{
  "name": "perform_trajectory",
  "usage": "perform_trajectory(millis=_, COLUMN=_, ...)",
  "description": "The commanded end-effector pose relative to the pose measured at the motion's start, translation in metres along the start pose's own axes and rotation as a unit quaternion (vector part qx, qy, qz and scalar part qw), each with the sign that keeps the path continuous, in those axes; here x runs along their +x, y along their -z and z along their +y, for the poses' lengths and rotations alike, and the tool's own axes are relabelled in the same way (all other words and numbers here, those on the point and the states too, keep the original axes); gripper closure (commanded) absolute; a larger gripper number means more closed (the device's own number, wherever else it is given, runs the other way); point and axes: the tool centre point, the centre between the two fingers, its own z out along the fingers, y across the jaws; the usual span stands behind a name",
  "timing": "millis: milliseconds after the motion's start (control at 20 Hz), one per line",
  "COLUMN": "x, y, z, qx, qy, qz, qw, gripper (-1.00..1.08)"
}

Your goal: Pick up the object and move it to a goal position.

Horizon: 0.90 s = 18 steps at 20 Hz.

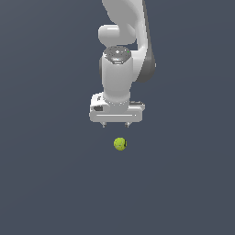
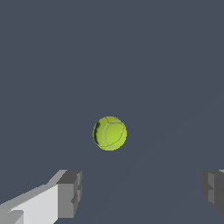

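While the white arm is pointing straight down in the exterior view, the gripper [image 1: 115, 125] is hanging just above the ball [image 1: 120, 144], not touching it. Jaws are standing wide apart, nothing between them. Ball is sitting on the flat grey-blue floor [image 1: 50, 183], well clear of both fingers [image 2: 70, 192] in the wrist view, faint curved seams showing on the yellow-green surface.

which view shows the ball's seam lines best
The wrist view. There the ball appears large and unobstructed, its faint curved seams readable, beyond the open gripper's fingertips. The exterior view shows the ball only as a tiny yellow-green dot below the gripper, seams too small to tell.
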Motion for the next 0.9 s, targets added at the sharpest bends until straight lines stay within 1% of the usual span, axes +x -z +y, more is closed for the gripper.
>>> perform_trajectory(millis=0, x=0.0000, y=0.0000, z=0.0000, qx=0.000, qy=0.000, qz=0.000, qw=1.0000, gripper=-0.92)
perform_trajectory(millis=150, x=-0.0017, y=-0.0011, z=-0.0003, qx=0.001, qy=0.001, qz=-0.003, qw=1.0000, gripper=-0.92)
perform_trajectory(millis=400, x=-0.0084, y=-0.0046, z=-0.0014, qx=0.007, qy=0.009, qz=-0.015, qw=0.9998, gripper=-0.92)
perform_trajectory(millis=650, x=-0.0089, y=-0.0046, z=-0.0014, qx=0.007, qy=0.010, qz=-0.016, qw=0.9998, gripper=-0.92)
perform_trajectory(millis=850, x=-0.0080, y=-0.0074, z=-0.0022, qx=0.007, qy=-0.001, qz=-0.016, qw=0.9998, gripper=-0.92)
